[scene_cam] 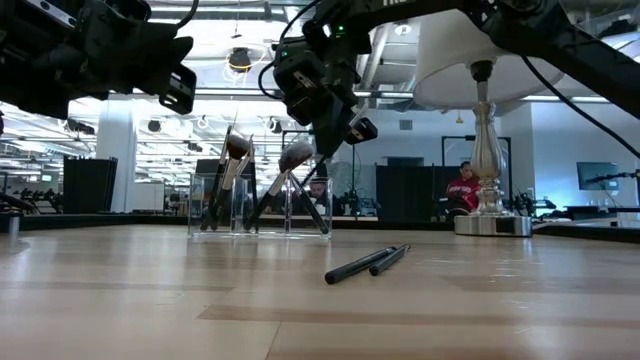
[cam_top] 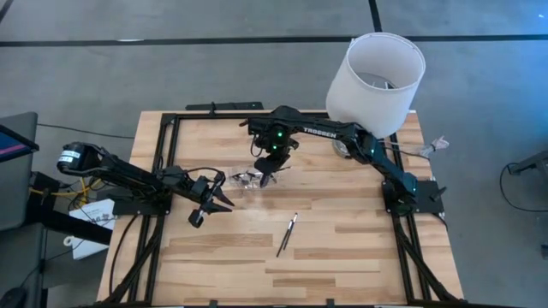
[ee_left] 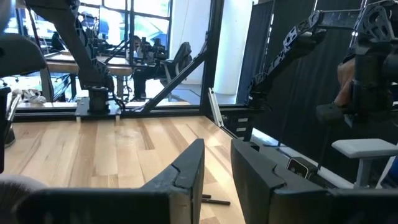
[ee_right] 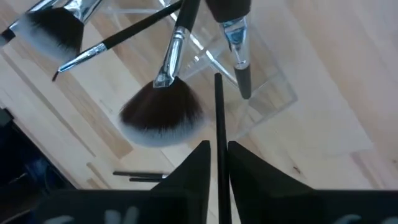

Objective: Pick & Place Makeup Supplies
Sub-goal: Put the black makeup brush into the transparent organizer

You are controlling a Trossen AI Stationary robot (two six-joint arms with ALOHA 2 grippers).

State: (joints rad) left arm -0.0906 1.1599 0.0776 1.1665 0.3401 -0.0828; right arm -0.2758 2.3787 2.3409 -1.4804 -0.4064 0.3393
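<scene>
Because these makeup brushes are thin, stiff and very light, with smooth handles that look slippery, my judgement is that each is best pinched across the middle of the handle, well clear of the soft bristles, which would splay or bend under pressure. Two black brushes [cam_top: 288, 233] lie side by side and touching on the wooden surface [cam_top: 342, 257], near its centre and well apart from everything else; lying flat, they may roll or skid as jaws close on them. A clear holder [scene_cam: 260, 205] with several compartments stands farther back and already has several brushes leaning in it bristles-up, among them a wide fan-headed brush [ee_right: 163, 112]. Which compartment each sits in I cannot tell. The right gripper [ee_right: 218, 155] hangs directly over this holder, its jaws narrow around a thin black brush [ee_right: 219, 118] pointing down toward the holder; whether they grip it firmly I cannot tell. The left gripper [cam_top: 214, 198] waits just beside the holder, jaws partly apart and empty.
</scene>
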